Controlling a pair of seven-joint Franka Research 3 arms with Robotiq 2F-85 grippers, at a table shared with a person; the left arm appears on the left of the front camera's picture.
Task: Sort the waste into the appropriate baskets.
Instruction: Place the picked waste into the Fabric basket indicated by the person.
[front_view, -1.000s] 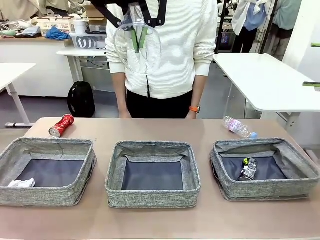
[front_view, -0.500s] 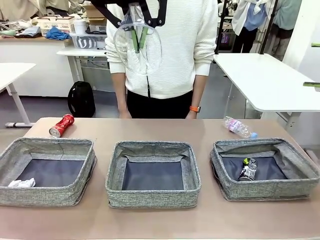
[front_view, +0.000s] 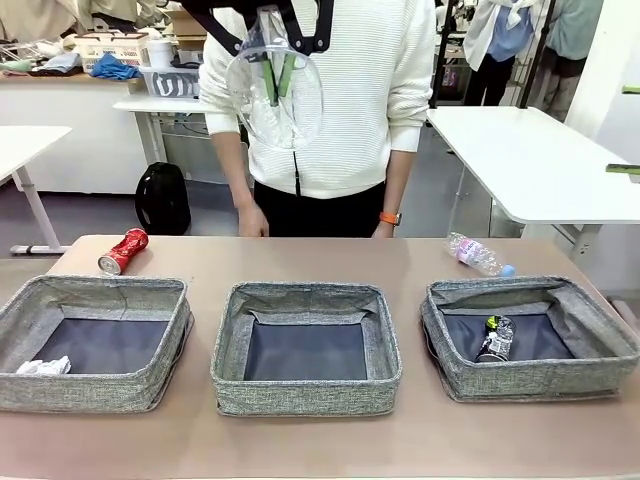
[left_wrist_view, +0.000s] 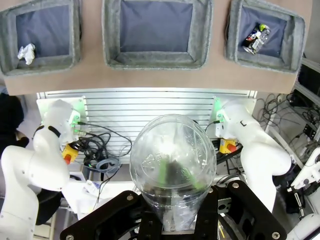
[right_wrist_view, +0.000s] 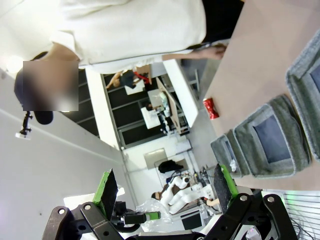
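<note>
The left gripper (front_view: 277, 75), raised high over the middle, is clamped on a clear plastic cup (front_view: 275, 100). The right gripper (right_wrist_view: 165, 186) has its jaws wide apart, holding nothing. On the table (front_view: 300, 255) sit three grey baskets. The left basket (front_view: 90, 392) holds a crumpled white paper ball (front_view: 42, 366), and the right basket (front_view: 530, 378) holds a dark crushed can (front_view: 495, 338). Beyond them lie a crushed red can (front_view: 123, 250), far left, and a clear bottle with blue cap (front_view: 473, 252), far right.

Wide-spread right pincer (right_wrist_view: 166, 192); beyond, crushed red can (right_wrist_view: 210, 108) near grey baskets (right_wrist_view: 292, 120).
</note>
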